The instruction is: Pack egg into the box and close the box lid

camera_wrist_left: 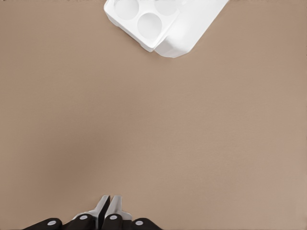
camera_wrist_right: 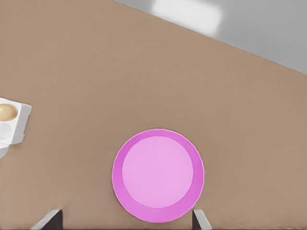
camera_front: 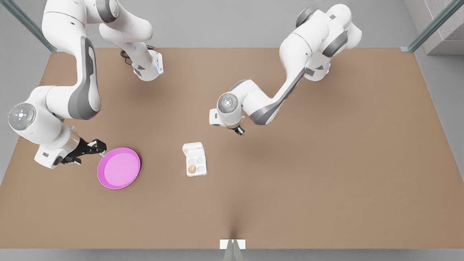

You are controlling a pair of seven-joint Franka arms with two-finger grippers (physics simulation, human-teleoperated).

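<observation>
We count one egg (camera_front: 191, 169), one box (camera_front: 196, 165) of four cups, one box lid (camera_front: 193, 148), one pink plate (camera_front: 118, 168), two grippers.

Brown table (camera_front: 326, 163) — carries white box (camera_front: 196, 165) and pink plate (camera_front: 119, 168).

We see bare table (camera_front: 290, 174) on all sides of the box (camera_front: 196, 165). The pink plate (camera_front: 119, 168) lies well apart from it, with the right gripper (camera_front: 98, 148) just beside the plate.
</observation>
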